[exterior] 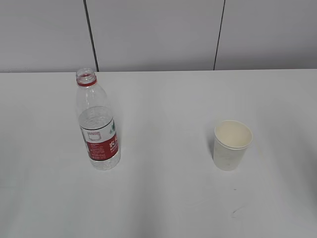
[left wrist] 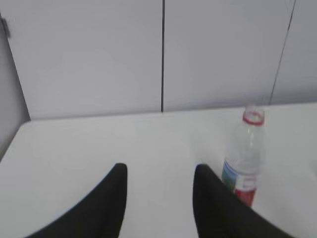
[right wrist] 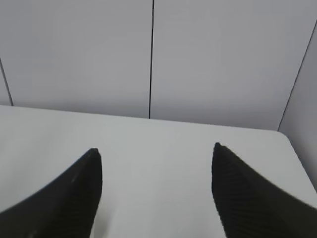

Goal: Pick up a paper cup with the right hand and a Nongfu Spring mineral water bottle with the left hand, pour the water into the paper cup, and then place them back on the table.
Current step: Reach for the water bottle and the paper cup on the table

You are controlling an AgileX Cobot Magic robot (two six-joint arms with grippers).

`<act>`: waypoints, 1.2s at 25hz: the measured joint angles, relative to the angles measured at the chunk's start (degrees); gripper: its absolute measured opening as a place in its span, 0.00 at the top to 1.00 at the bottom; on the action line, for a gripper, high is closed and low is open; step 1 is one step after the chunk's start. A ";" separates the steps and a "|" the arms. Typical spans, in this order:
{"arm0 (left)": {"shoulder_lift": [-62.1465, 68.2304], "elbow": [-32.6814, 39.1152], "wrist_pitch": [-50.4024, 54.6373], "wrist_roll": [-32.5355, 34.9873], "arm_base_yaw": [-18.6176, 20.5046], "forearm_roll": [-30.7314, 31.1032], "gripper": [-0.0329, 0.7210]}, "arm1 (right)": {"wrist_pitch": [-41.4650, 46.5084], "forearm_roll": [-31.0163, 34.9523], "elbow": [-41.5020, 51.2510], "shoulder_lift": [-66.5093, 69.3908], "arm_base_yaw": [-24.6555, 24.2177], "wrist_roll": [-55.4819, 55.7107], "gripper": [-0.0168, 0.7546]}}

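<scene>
The Nongfu Spring mineral water bottle stands upright and uncapped on the left of the white table. The paper cup stands upright on the right, empty. Neither arm shows in the exterior view. In the left wrist view my left gripper is open and empty, and the bottle stands apart, beyond and to the right of its right finger. In the right wrist view my right gripper is open wide over bare table. The cup is almost wholly hidden behind the left finger in that view.
A small dark scuff mark lies on the table near the front right. Grey wall panels rise behind the table's far edge. The table's left edge shows in the left wrist view and its right edge in the right wrist view.
</scene>
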 joint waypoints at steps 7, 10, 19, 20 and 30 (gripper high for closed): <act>19.44 -0.29 -19.62 1.89 -0.13 0.21 0.61 | -17.67 0.12 0.00 12.56 0.00 0.00 0.32; 28.45 -0.29 -32.03 2.84 -1.05 0.21 0.64 | -21.77 0.22 0.00 16.97 0.00 0.00 0.32; 51.72 1.46 -54.36 3.19 -6.73 0.21 0.65 | -28.44 0.32 0.00 25.67 0.00 0.00 0.32; 53.93 2.69 -57.57 3.03 -7.51 0.21 0.65 | -29.36 0.32 0.00 26.54 0.00 0.00 0.32; 72.06 17.75 -93.20 -1.23 -13.00 0.21 0.66 | -47.01 -2.08 6.65 35.30 0.00 1.86 0.32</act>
